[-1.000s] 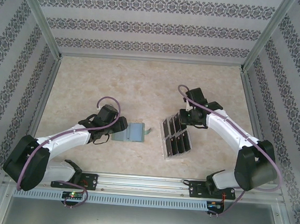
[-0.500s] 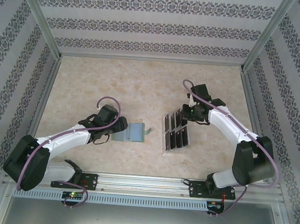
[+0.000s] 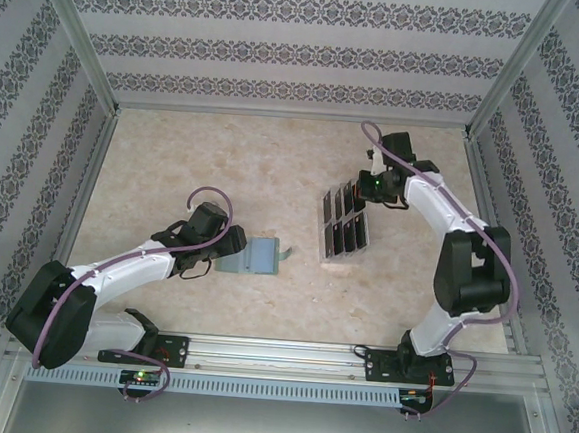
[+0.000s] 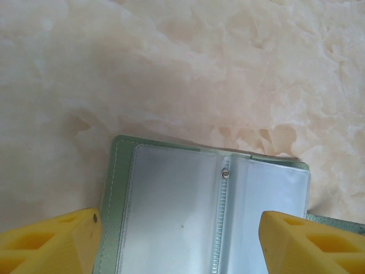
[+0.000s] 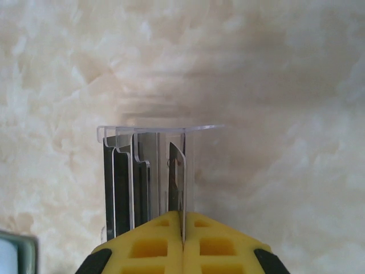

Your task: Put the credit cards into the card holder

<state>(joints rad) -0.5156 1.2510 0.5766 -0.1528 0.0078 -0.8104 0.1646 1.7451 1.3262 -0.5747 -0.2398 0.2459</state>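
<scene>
"Where was the card holder [image 3: 253, 257]?"

"Lying open on the marbled table [image 3: 204, 150], left of centre in the top view. The left gripper [image 4: 179, 242] hung over its clear sleeves, jaws spread wide."

"And the credit cards [image 3: 346, 237]?"

"Black, slotted in the clear tray [image 3: 328, 212] right of centre, any print too small to read. The right gripper [image 5: 182, 220] was pinched shut on the tray's thin upper-right wall."
</scene>
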